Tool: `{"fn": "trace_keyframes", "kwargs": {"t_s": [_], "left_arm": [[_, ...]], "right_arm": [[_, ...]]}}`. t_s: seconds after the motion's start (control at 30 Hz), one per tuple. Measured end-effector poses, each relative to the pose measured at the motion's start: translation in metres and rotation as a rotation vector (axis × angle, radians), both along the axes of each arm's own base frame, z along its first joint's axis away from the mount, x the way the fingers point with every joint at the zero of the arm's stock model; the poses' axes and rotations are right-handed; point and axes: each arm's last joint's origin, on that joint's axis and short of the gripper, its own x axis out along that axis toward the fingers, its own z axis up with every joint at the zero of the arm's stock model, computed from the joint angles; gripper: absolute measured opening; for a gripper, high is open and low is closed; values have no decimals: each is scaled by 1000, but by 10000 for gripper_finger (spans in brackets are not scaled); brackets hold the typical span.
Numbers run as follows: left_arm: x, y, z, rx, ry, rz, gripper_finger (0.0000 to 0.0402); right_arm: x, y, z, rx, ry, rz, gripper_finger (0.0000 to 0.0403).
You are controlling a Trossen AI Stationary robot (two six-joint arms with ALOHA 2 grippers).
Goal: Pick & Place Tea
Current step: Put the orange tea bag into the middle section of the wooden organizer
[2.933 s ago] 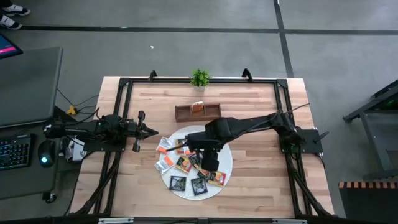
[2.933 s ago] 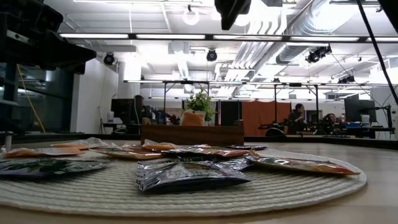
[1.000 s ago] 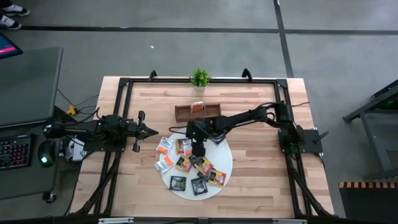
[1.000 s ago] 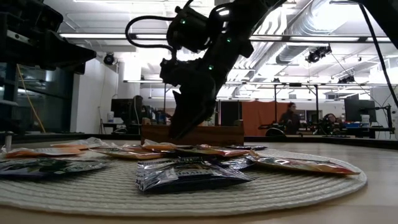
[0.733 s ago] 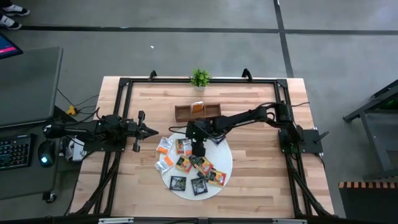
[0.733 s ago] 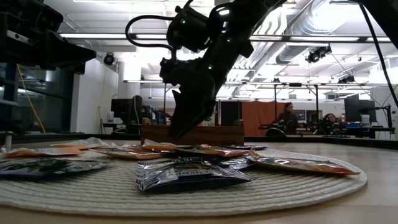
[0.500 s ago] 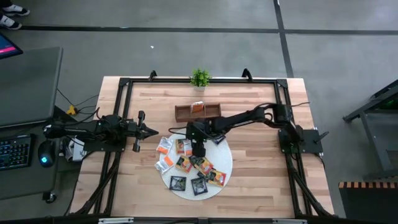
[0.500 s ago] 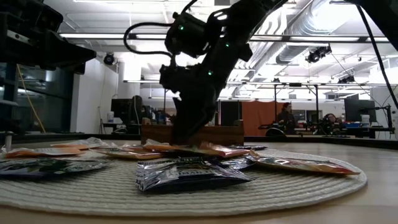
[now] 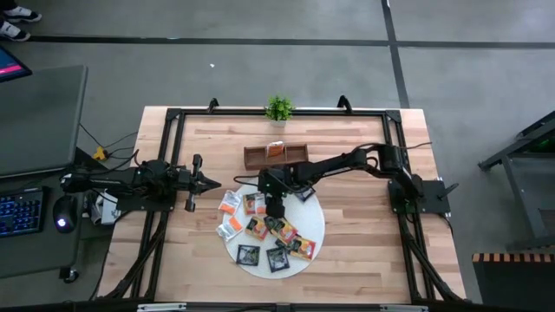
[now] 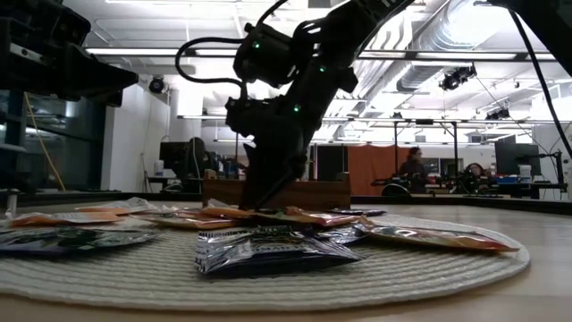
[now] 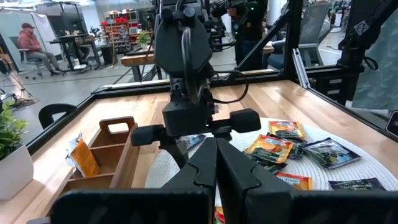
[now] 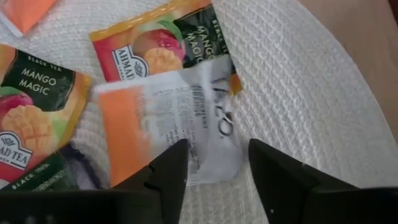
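Observation:
Several small tea sachets, black, orange and white with orange, lie on the round white woven mat. My right gripper points down over the mat's far left part, open. In the right wrist view its two fingers stand on either side of the near edge of a white-and-orange sachet, which lies across a mango sachet. In the low view its tips are down among the sachets. My left gripper waits shut at the table's left, off the mat. My right gripper comes from above, pointing down, with one finger at each side of the white-and-orange sachet's near edge. The sachet lies flat on the mat and on its neighbour. Whether the fingertips touch the sachet or the mat, I cannot tell.
The brown wooden three-compartment tray sits just beyond the mat, with an orange sachet in its middle compartment. A small potted plant stands at the far edge. A black frame rims the table. Bare wood lies to the right of the mat.
My right gripper has come down a long way onto the sachets on the far left part of the mat and edged slightly toward the table's left. Its fingers have stayed open. No sachet has visibly moved.

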Motion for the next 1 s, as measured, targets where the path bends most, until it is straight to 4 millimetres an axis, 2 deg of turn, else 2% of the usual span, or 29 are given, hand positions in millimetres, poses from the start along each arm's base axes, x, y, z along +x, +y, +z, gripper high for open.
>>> {"fn": "trace_keyframes", "kwargs": {"t_s": [0.43,0.7,1.0], "left_arm": [[0,0,0,0,0,0,1],[0,0,0,0,0,0,1],[0,0,0,0,0,0,1]], "right_arm": [[-1,0,0,38,12,-48,12],[-1,3,6,28,-10,-91,5],[-12,10,53,-131,-84,-181,3]]}}
